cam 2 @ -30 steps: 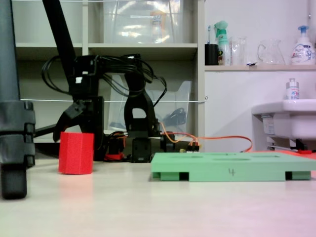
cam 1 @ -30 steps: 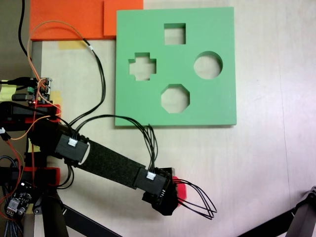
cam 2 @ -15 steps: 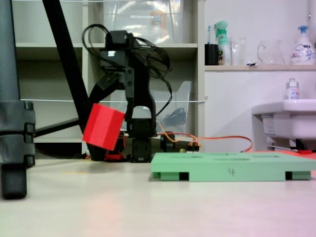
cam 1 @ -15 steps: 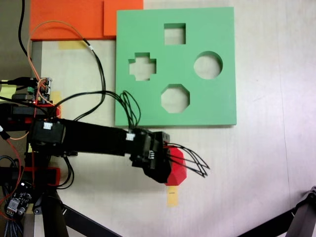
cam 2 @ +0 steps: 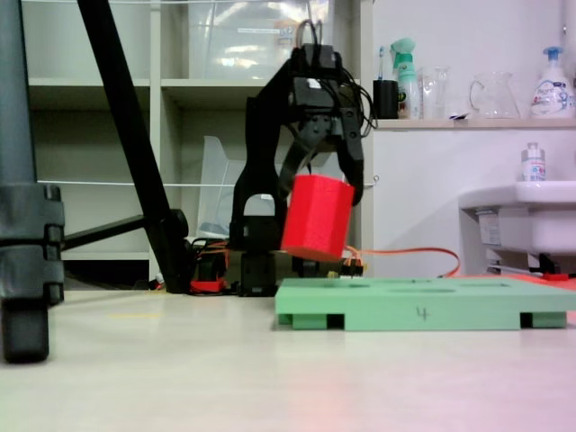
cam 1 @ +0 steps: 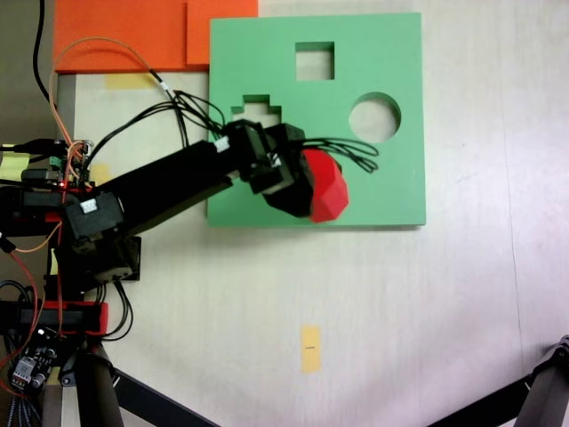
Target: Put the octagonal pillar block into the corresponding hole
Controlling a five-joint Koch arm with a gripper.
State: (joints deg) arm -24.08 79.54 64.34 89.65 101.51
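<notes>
My gripper (cam 2: 324, 187) is shut on the red octagonal pillar block (cam 2: 314, 218) and holds it slightly tilted in the air, a little above the green foam board (cam 2: 414, 311). In a fixed view from above, the gripper (cam 1: 311, 185) and the red block (cam 1: 329, 189) hang over the board's (cam 1: 391, 187) lower middle. They cover the eight-sided hole, which is hidden there. The square cutout (cam 1: 315, 60) and the round cutout (cam 1: 374, 117) stay visible, while the arm half covers the cross-shaped cutout (cam 1: 255, 107).
Orange foam pieces (cam 1: 133, 34) lie beside the board's far left corner. A yellow tape mark (cam 1: 309, 347) sits on the bare table. The arm's base with wires and electronics (cam 1: 62, 178) is at the left. Black tripod legs (cam 2: 27, 225) stand near the table edges.
The gripper lifted the red block off the table by the tape mark. It then swung the block up and over onto the green board, above where the eight-sided hole was showing.
</notes>
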